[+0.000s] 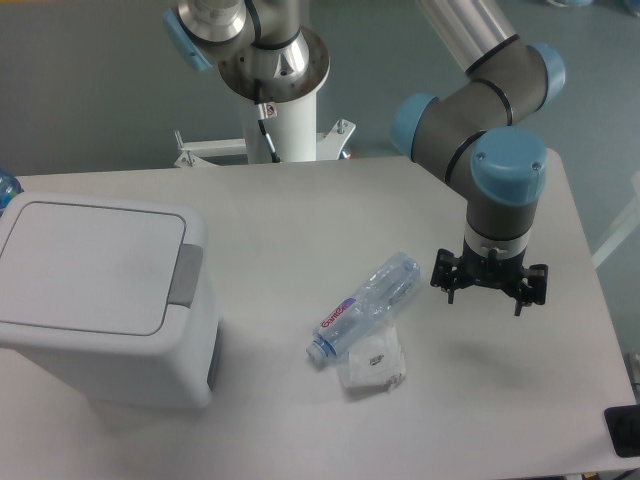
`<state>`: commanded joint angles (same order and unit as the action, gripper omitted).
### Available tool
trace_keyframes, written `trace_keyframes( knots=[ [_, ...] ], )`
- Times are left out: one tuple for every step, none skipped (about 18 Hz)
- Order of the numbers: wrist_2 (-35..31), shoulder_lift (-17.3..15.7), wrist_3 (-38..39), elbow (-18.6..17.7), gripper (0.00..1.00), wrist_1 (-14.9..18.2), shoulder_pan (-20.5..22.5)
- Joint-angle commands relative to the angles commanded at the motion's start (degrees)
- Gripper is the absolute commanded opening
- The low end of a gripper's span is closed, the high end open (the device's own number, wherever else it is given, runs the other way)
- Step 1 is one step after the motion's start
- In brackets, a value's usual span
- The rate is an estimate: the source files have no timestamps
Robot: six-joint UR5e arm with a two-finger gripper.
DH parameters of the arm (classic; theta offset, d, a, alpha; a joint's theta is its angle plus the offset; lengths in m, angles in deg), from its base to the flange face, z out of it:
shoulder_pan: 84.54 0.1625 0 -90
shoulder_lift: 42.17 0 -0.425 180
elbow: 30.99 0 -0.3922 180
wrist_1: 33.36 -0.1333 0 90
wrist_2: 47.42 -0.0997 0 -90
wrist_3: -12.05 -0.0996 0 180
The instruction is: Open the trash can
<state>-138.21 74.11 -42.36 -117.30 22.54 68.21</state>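
Note:
The trash can (95, 305) is a large white boxy bin at the left of the table. Its flat white lid (90, 262) lies down, and a grey push tab (184, 275) sits on the lid's right edge. My gripper (490, 298) hangs over the right part of the table, pointing down, far to the right of the bin. Its dark fingers are spread apart with nothing between them.
A clear plastic bottle (366, 305) lies on its side between the bin and the gripper, resting partly on a crumpled clear wrapper (372, 367). The arm's white base post (285, 125) stands at the table's far edge. A dark object (625, 430) sits at the right front edge.

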Motion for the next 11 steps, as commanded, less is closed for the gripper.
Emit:
trace_keyframes(
  knots=[
    [0.1, 0.0, 0.0, 0.1, 1.00, 0.0, 0.0],
    [0.1, -0.1, 0.0, 0.1, 1.00, 0.0, 0.1],
    [0.3, -0.1, -0.1, 0.1, 1.00, 0.0, 0.2],
    [1.5, -0.1, -0.1, 0.1, 1.00, 0.0, 0.3],
    [3.6, -0.1, 0.0, 0.1, 1.00, -0.1, 0.4],
    [5.7, -0.5, 0.1, 0.1, 1.00, -0.1, 0.4],
    [7.0, -1.0, 0.3, 0.1, 1.00, 0.0, 0.6],
    [7.8, -1.3, 1.0, 0.3, 1.00, 0.0, 0.5],
    [8.7, -1.7, 3.0, 0.4, 1.00, 0.0, 0.5],
    [9.8, -2.1, 5.5, 0.4, 1.00, 0.0, 0.4],
    [11.2, -2.6, 8.1, 0.6, 1.00, 0.0, 0.3]
  ],
)
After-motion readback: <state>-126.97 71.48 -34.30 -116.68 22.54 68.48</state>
